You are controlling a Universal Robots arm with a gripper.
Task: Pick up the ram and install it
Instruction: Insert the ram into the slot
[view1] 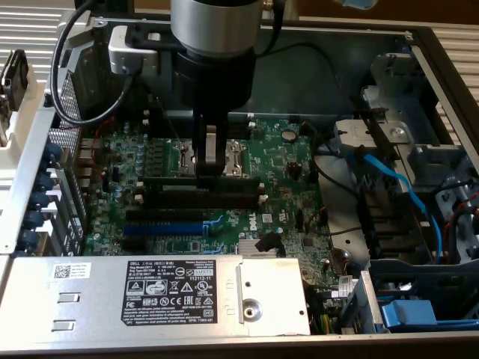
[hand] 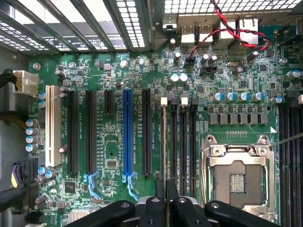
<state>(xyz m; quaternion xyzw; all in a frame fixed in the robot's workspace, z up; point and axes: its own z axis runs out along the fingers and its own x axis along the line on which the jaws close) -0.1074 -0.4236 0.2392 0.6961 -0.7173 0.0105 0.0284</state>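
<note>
The ram stands on its thin edge over the motherboard. Its long axis runs from the exterior view's left to its right, parallel to the black memory slots just beside it. The gripper comes straight down on the stick near its middle, in front of the processor socket. The jaws are drawn close and pinch the ram's upper edge between them.

In the wrist view the ram is seen edge-on as a thin pale line. It leads away from the gripper, between a black expansion slot and the memory slots, with the blue expansion slot further over. I cannot tell whether the stick is fully seated.

The exterior view alone gives the ram's green flank.
</note>
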